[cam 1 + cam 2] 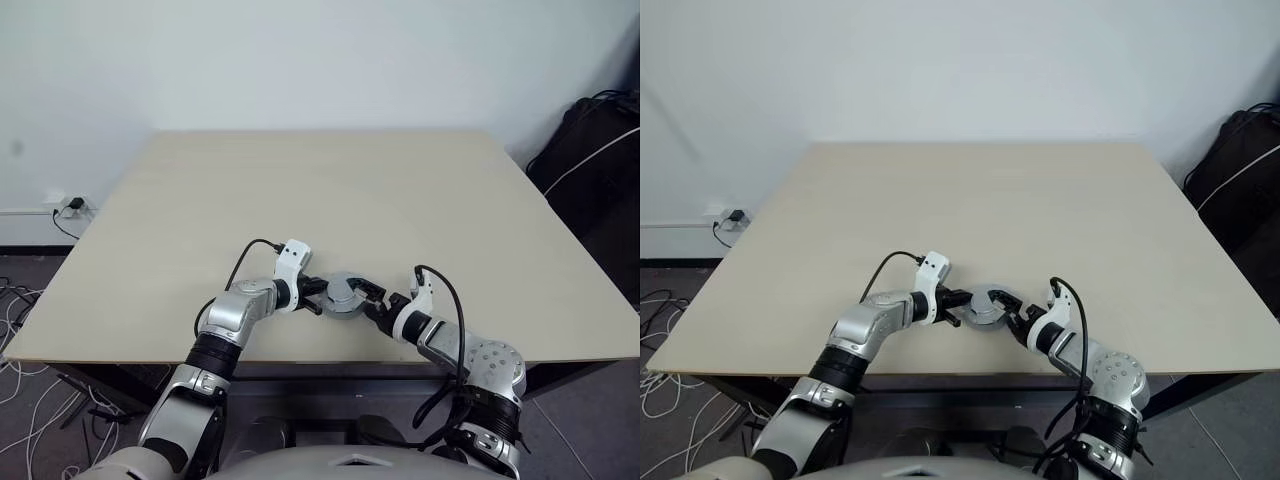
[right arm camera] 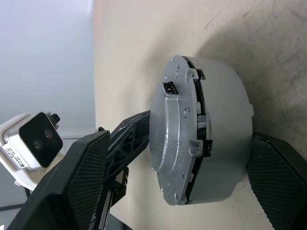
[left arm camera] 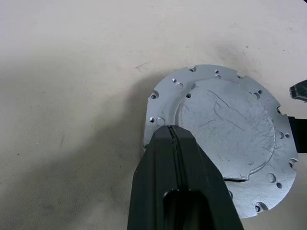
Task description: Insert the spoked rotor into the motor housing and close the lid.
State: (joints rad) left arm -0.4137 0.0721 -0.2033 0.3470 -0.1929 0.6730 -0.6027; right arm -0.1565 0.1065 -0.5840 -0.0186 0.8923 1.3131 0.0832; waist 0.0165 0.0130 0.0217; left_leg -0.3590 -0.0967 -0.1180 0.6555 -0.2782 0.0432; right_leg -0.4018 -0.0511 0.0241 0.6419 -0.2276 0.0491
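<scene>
The lid [image 3: 230,134] already sits on the motor housing [image 2: 220,129] near the table's [image 1: 300,190] front edge, at six o'clock (rotor presumably inside), so only seating it remains. The left gripper [image 1: 318,297], fingers pressed together, rests on the lid from nine o'clock; the right gripper [image 1: 372,302], jaws wide, straddles the housing from three o'clock, seemingly untouching.

Motor housing [image 1: 344,297] sits on worktop [image 1: 330,190] nr front edge, lid [image 3: 225,129] on top. Left end effector [image 1: 318,297] at its left side, right end effector [image 1: 374,300] at its right.
</scene>
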